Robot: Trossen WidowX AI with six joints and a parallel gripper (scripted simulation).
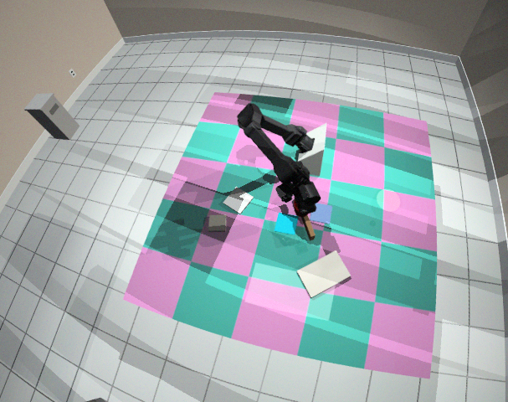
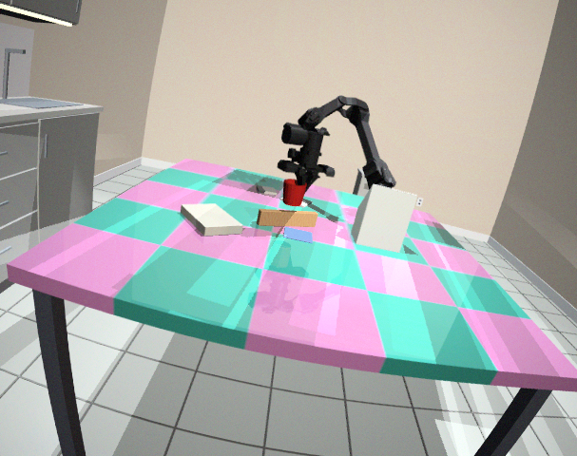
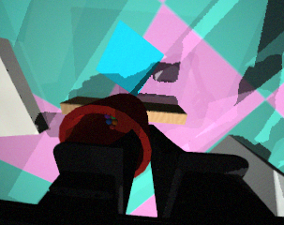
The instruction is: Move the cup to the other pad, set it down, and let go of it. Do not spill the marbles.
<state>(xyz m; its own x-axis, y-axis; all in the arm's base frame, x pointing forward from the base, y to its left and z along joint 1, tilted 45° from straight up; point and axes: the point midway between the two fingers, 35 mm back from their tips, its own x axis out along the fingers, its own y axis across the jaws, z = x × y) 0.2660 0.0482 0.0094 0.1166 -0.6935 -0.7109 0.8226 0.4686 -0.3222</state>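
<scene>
Cup (image 2: 294, 192): red, smooth, slightly tapered cylinder, opaque wall in the wrist view. Long axis upright, mouth up. Small coloured marbles (image 3: 111, 121) sit clustered at its bottom.

Gripper (image 2: 300, 178): matte black, fingers clamped on the cup's rim, one inside the wall and one outside. Cup hangs clear of the counter (image 2: 298, 313), above and just behind the plank (image 2: 286, 218).

Plank: light wood grain, long thin rectangular bar, lying flat. Cyan pad (image 1: 285, 224): flat bright square, just beside the plank on one side. Pale blue pad (image 1: 321, 213): flat square, just beside the plank on the other side. In the top view the cup is by the plank's upper end, between the two pads.

Counter: checkered pink and teal top, glossy, with dark legs.

Arm (image 2: 366, 137): rises from its base behind the plank, bends sharply at the elbow high up, forearm slopes down toward the plank, wrist pointing straight down.

Other items near the plank: flat off-white slab (image 2: 210, 218), upright white box (image 2: 384, 218).
</scene>
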